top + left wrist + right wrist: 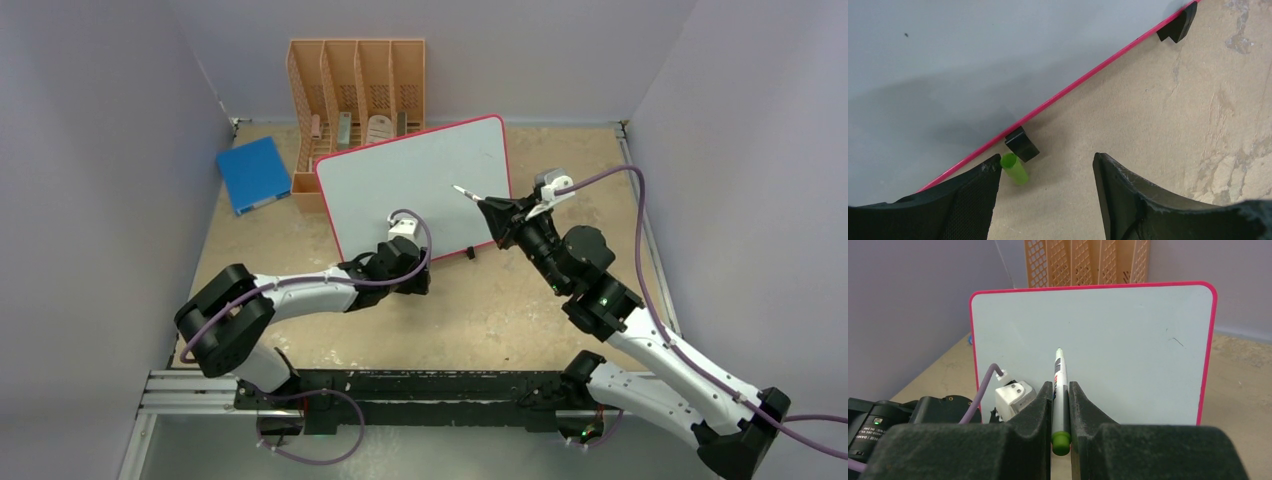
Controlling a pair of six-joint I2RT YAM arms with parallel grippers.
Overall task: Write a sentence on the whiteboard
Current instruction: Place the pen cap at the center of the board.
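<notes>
Right gripper clamping marker, aiming at unwritten whiteboard; left gripper gaping, empty. Next: pressing tip onto it.

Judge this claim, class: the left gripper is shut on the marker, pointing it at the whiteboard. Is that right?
Wrong arm: the right gripper is shut on the marker, pointing it at the whiteboard. The right wrist view shows this; the left gripper stands open, empty.

One whiteboard, one marker, one green cap, one blue book, one orange rack
</notes>
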